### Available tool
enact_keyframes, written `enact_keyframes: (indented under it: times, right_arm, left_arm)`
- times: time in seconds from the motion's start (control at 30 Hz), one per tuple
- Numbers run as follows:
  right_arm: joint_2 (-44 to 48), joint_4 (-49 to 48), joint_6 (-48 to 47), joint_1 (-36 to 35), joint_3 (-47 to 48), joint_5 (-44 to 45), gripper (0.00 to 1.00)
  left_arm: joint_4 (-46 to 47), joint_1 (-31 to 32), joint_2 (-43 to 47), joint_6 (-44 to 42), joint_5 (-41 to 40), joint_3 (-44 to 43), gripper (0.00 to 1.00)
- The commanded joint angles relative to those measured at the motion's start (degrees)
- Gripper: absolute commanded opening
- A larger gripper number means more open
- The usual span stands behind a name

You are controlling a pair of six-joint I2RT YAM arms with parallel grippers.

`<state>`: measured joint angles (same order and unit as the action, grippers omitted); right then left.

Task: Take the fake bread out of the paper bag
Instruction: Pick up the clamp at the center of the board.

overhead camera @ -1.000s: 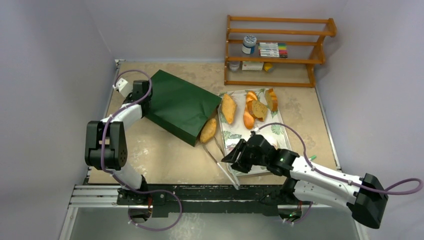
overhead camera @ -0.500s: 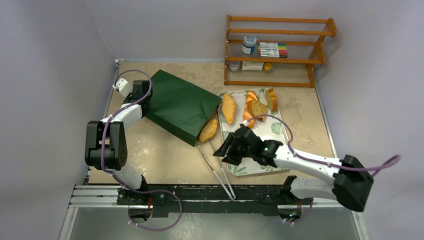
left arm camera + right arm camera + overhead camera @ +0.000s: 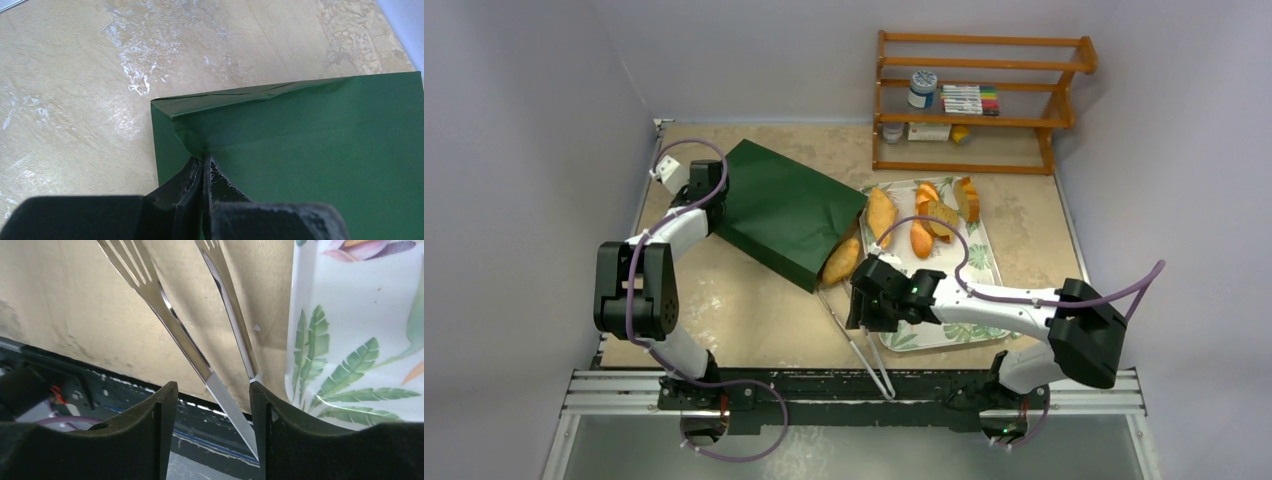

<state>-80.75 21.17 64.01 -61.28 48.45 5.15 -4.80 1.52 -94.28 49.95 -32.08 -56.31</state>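
One loaf not yet out: lies in paper bag mouth, just ahead of your right gripper, jaws apart astride tongs. Other fake bread already on tray beside that gripper. Your left gripper clamped on bag's closed corner. Bag interior hidden.

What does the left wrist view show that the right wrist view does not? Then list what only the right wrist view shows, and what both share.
Only the left wrist view: the left gripper shut on the green paper bag near its corner.
Only the right wrist view: metal tongs lying between the right gripper's parted fingers, beside the leaf-patterned tray's rim.
Both: the beige table.
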Motion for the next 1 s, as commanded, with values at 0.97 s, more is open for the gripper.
enact_keyframes:
  times: [0.97]
  right_arm:
    - [-7.6, 0.6, -10.3, -8.6, 0.4, 5.7, 0.67]
  left_arm:
    - [1.6, -0.5, 0.6, 0.7, 1.2, 0.6, 0.00]
